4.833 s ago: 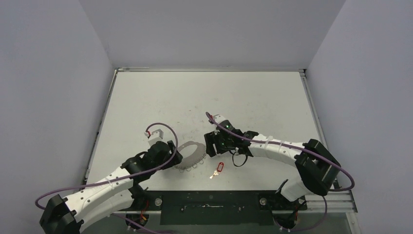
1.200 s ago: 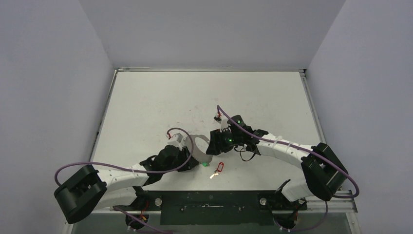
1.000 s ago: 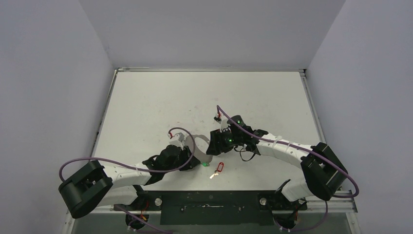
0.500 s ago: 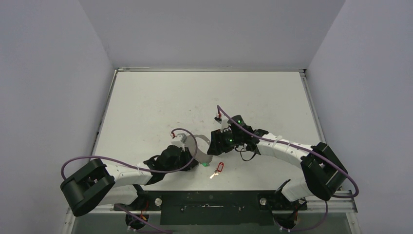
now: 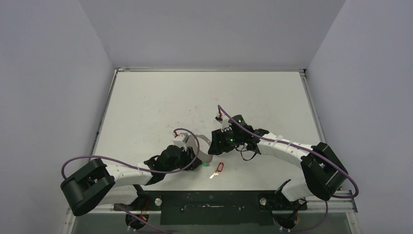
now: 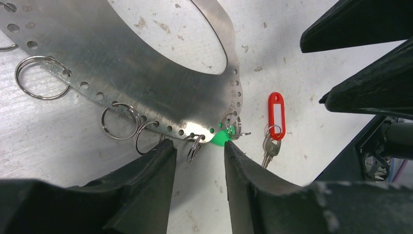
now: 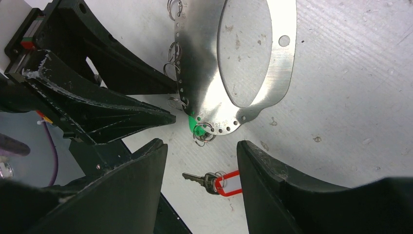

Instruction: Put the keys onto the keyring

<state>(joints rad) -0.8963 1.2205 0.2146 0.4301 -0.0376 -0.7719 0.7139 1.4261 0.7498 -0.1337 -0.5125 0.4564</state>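
Left hand (image 6: 197, 146) part-open, empty; right hand (image 7: 202, 144) wider, empty. Flat, perforated, shiny metal keyring (image 6: 122, 63).

The bench (image 5: 160, 107) is a white, finely ribbed surface, flecked with small dark scuffs (image 6: 142, 22) and specks. A thin metal rim (image 5: 209, 69) runs along its far edge and down both sides. Plain pale grey walls (image 5: 209, 29) enclose it at the back, left and right. Along the near edge sits a black panel (image 5: 209, 210), with a round bolt (image 5: 263, 200) near each end.
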